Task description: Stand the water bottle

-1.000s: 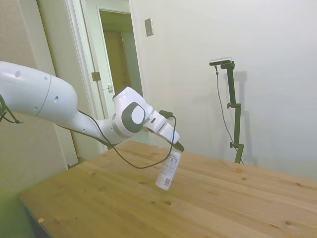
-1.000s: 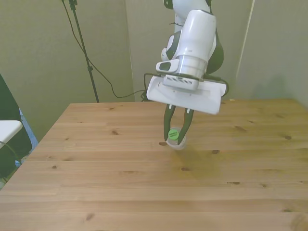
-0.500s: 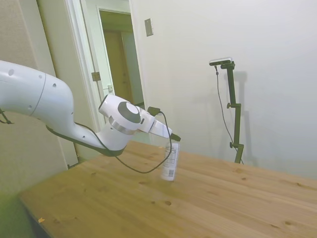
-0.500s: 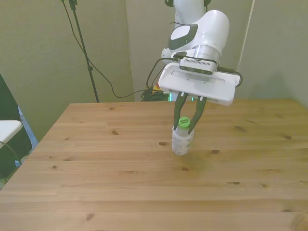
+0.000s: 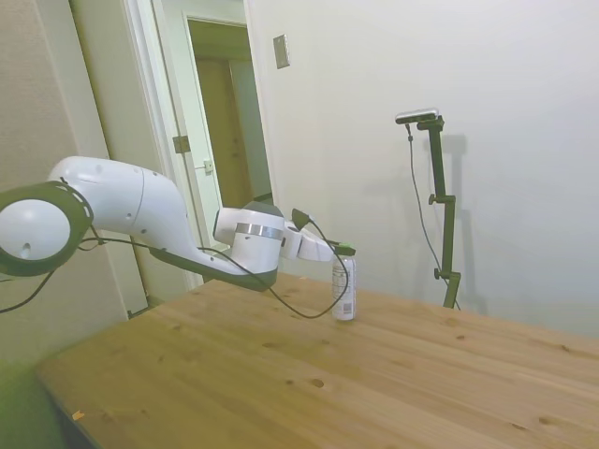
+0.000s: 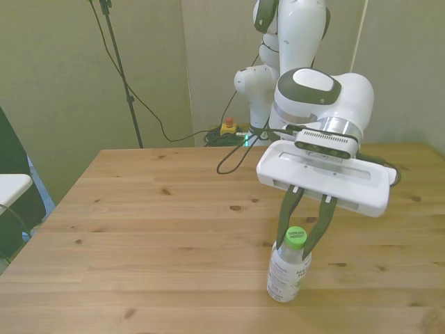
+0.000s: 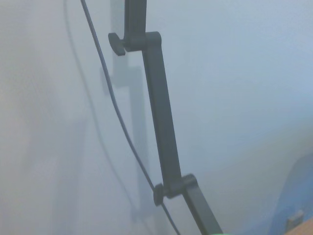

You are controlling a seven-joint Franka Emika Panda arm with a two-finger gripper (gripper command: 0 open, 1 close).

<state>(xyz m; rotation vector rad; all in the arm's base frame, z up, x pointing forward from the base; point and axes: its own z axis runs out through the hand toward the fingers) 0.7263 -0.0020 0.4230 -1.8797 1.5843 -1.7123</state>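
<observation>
Mostly a pale, blurred wall, crossed by a thin dark cable curving along it, with soft grey shadows beside. At the edge, a blue out-of-focus shape touching a sliver of wooden worktop. Too blurred to tell what the blue shape is.

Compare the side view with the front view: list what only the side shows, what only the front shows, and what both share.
Only the side view shows an open doorway behind the arm and the bottle's upright profile. Only the front view shows the green cap face-on between the jaws, and a yellow box with a red button on the floor. Both show the water bottle standing on the wooden table, with the gripper shut on its neck.
</observation>
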